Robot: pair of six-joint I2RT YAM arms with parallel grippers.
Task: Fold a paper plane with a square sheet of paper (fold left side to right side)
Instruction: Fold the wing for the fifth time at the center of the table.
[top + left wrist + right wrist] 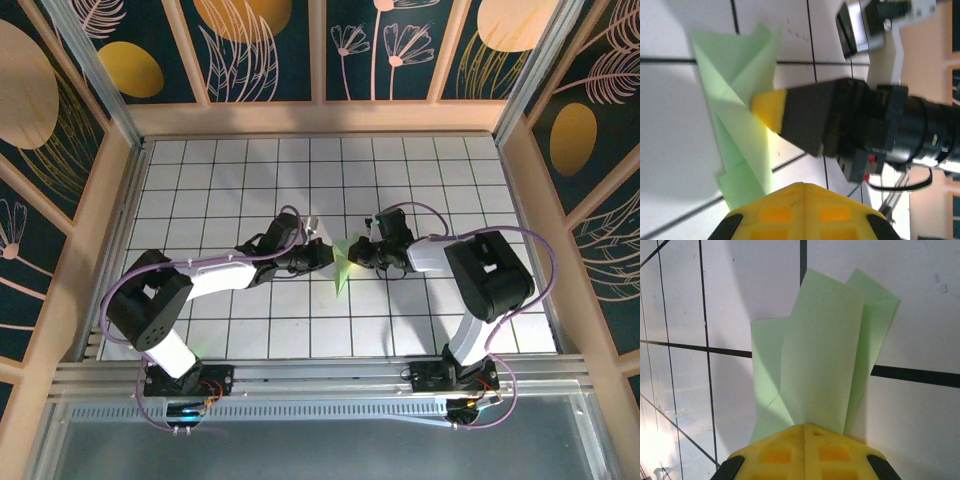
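Note:
The sheet of paper is pale mint green and folded into a narrow creased wedge with layered flaps, roughly a paper plane in shape. It lies on the white grid table between the two grippers. My left gripper is shut just left of it. In the left wrist view the yellow fingertips meet with nothing between them, and the paper lies ahead and to the left. My right gripper is shut, its yellow tips pinching the paper. In the right wrist view the paper fans out from between the shut tips.
The white gridded table is boxed in by wooden rails and patterned wall panels. Both arms reach in toward the middle, and their bases sit on the metal rail at the near edge.

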